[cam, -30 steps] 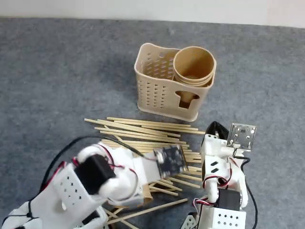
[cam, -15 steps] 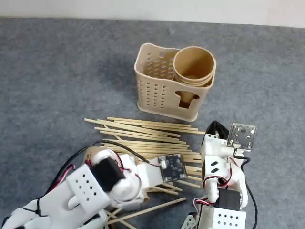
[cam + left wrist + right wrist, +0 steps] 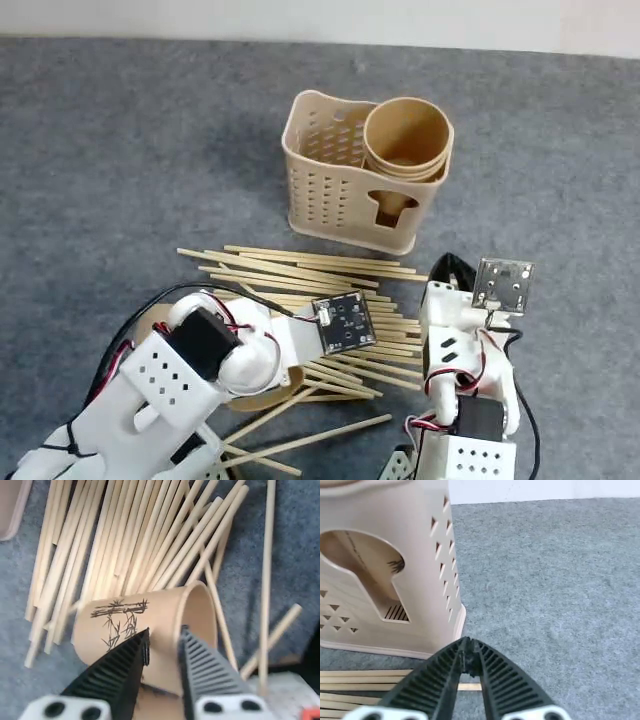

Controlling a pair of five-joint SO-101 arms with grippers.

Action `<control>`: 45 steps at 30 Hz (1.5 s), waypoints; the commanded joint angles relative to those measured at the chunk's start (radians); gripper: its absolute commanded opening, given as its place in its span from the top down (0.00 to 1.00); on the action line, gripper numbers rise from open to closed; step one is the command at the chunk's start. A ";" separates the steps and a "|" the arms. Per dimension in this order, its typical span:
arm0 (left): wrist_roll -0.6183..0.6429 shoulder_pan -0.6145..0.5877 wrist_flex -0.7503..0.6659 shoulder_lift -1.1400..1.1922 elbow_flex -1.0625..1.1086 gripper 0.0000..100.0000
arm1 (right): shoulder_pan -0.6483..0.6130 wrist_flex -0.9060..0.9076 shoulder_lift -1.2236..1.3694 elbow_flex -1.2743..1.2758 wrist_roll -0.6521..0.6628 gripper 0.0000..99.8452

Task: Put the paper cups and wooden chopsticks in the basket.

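Here, left claw (image 3: 164,639): jaws a narrow gap apart, tips over the side of a paper cup (image 3: 125,625); whether they press on it cannot be told
Paper cup: lying on its side on the chopsticks (image 3: 125,540), printed side up, mouth turned away from the basket's end of the pile
Chopsticks: spread in a loose pile on the grey mat (image 3: 120,180) in front of the basket (image 3: 330,190), not in it
Stacked cups (image 3: 405,135): upright in one end of the basket
Right claw (image 3: 469,656): tips pressed together, holding nothing, above the chopstick ends near the basket's foot
Change: the left arm (image 3: 215,350) has swung its wrist nearer the basket; the cup's rim now shows beneath it, and the nearest sticks have fanned out at new angles; the right arm (image 3: 465,340) has barely stirred
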 commanded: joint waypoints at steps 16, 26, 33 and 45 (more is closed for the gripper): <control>0.002 -0.285 -0.026 -0.010 -0.237 0.99 | -0.008 -0.021 -0.015 0.021 0.015 0.99; 0.137 -0.315 -0.028 -0.007 -0.404 0.99 | -0.008 -0.021 -0.015 0.021 0.015 0.99; 0.288 -0.314 -0.126 -0.005 -0.516 0.99 | -0.008 -0.021 -0.015 0.021 0.014 0.99; 0.503 -0.289 -0.462 -0.004 -0.522 0.99 | -0.008 -0.021 -0.015 0.021 0.015 0.99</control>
